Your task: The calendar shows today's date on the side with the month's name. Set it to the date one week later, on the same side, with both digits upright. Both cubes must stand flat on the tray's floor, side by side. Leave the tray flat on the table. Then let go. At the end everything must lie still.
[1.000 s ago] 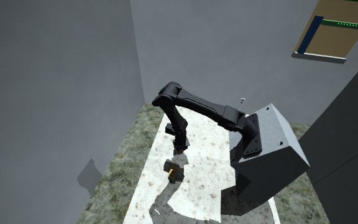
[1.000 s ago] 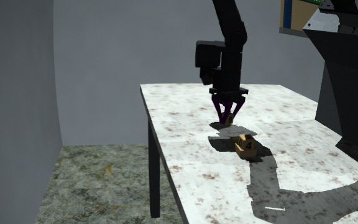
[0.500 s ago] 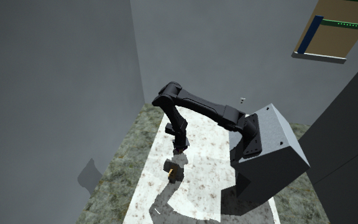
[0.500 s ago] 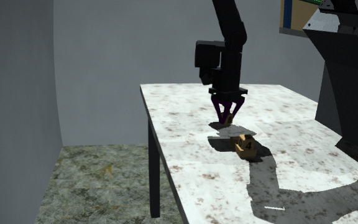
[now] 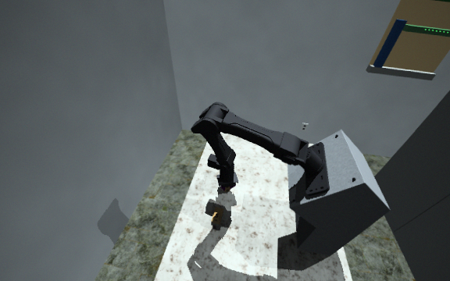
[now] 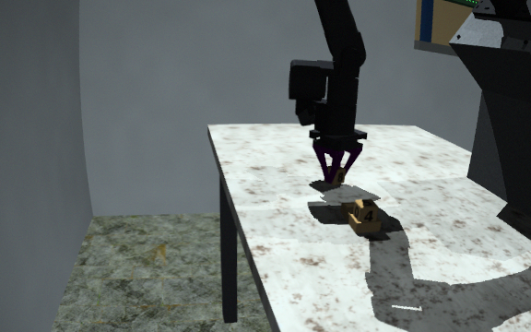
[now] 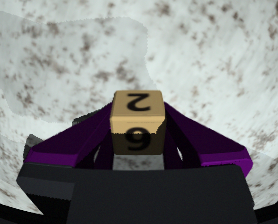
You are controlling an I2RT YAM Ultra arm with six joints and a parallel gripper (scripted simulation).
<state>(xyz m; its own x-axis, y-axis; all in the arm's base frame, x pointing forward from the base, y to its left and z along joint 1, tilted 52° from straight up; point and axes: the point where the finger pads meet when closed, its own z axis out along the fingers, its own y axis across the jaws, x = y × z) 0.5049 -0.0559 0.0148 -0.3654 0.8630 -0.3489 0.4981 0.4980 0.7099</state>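
My gripper (image 5: 226, 189) (image 6: 335, 178) (image 7: 138, 109) points down and is shut on a wooden cube (image 6: 341, 175) (image 7: 138, 119). In the wrist view one face shows a 2 upside down, and the face below it shows a 6 or 9. In the exterior view a face shows an 8. The cube is low over the table; whether it touches the table is unclear. The tray (image 6: 368, 228) stands on the table, nearer the exterior camera than the gripper. A second cube (image 6: 366, 213) is in it, showing 0 and 4 on its sides. The month's name is not visible.
The pale speckled table (image 5: 252, 222) (image 6: 293, 272) has its long edge to the left of the tray. The arm's grey pedestal (image 5: 338, 218) (image 6: 519, 138) stands on the right. The arm's shadow covers the tray. A board (image 5: 420, 47) hangs on the back wall.
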